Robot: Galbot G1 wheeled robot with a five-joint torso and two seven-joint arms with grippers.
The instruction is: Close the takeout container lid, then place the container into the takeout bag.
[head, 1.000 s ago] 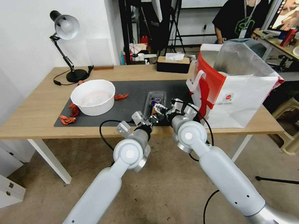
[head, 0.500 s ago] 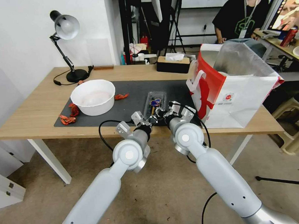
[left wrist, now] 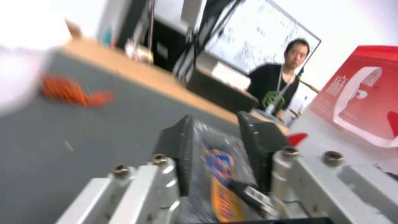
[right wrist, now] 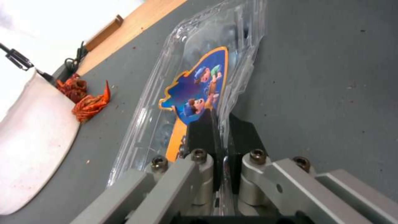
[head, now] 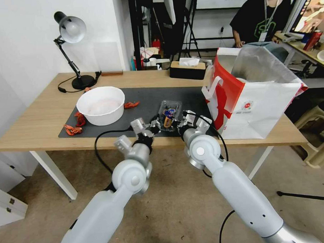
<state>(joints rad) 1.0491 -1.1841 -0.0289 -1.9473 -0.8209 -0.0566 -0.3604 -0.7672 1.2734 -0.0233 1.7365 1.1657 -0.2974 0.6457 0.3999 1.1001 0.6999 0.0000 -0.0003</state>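
Clear takeout container (head: 169, 114) stands tilted, long axis running away from robot, right tool (right wrist: 222, 137) clamping its near edge.

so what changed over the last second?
The takeout container is still on the mat, now pinched by the right hand. The left hand shifted left and rose beside the takeout container. Takeout bag and white bowl stayed put.

Head: I look down from above onto the table (head: 43, 119).
Wrists: close, low; both share the takeout container (right wrist: 195, 90).
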